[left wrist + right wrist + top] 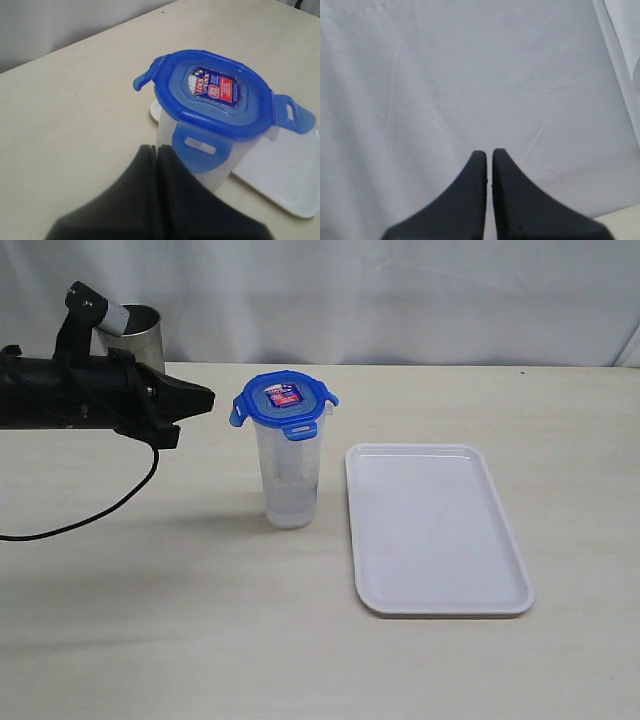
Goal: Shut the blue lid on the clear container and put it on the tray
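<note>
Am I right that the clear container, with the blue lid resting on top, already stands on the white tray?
Not quite: the clear container, blue lid on top, stands on the table beside the white tray, not on it, as the exterior view shows.

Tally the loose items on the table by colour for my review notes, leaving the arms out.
Blue: 1, the blue lid
Clear: 1, the clear container
White: 1, the tray
Shiny metal: 1, the steel cup
Total: 4
</note>
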Controlling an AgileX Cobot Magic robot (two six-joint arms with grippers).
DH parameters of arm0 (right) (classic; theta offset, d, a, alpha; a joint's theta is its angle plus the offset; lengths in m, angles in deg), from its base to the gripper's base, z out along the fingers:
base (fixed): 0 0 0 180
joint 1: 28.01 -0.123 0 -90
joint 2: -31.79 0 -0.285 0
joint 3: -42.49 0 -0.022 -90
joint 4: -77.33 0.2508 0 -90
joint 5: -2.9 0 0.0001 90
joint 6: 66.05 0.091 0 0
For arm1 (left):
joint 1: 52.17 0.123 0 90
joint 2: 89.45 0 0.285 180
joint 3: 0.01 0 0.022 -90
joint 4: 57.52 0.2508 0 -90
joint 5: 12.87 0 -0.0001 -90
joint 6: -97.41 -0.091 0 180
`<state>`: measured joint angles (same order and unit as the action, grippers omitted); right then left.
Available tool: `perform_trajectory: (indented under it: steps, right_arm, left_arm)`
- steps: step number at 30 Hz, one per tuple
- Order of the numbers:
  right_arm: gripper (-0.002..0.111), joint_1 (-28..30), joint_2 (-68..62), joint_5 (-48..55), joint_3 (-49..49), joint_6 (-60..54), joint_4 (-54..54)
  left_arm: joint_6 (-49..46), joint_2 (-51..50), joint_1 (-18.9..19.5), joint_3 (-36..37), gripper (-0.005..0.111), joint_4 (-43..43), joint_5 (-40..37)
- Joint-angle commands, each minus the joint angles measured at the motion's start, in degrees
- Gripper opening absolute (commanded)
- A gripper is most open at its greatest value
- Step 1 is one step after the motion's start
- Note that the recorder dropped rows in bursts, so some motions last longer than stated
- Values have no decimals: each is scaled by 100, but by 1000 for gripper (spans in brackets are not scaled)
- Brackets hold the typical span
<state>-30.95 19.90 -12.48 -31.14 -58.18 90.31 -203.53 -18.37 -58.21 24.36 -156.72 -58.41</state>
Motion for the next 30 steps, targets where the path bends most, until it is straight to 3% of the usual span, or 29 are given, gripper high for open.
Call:
perform_trajectory:
  steps: [1,6,9,11,16,25,30]
  right_arm:
    - [5,15,-1196,857,1142,486,-509]
    - [5,15,-2967,2103,2712,74,-509]
    - [5,15,-4209,3077,3726,-742,-250]
    - [5,15,-4960,3649,4275,-1844,709]
    - [5,26,-6704,5047,5473,-5874,3981]
    - [5,90,-8420,4431,5702,-8760,5913]
    - [5,518,-9476,5712,6036,-9738,6578]
  left_arm:
    - [-185,-4,13,-207,0,-75,78]
    - [-185,-15,2,-223,0,-75,-72]
    - [-185,-15,2,-223,0,-75,41]
    - [-185,-15,2,-173,0,-75,274]
    - [-185,-15,2,-43,0,-75,768]
    - [-185,-15,2,741,0,-75,742]
    - [-185,-15,2,951,0,-75,-188]
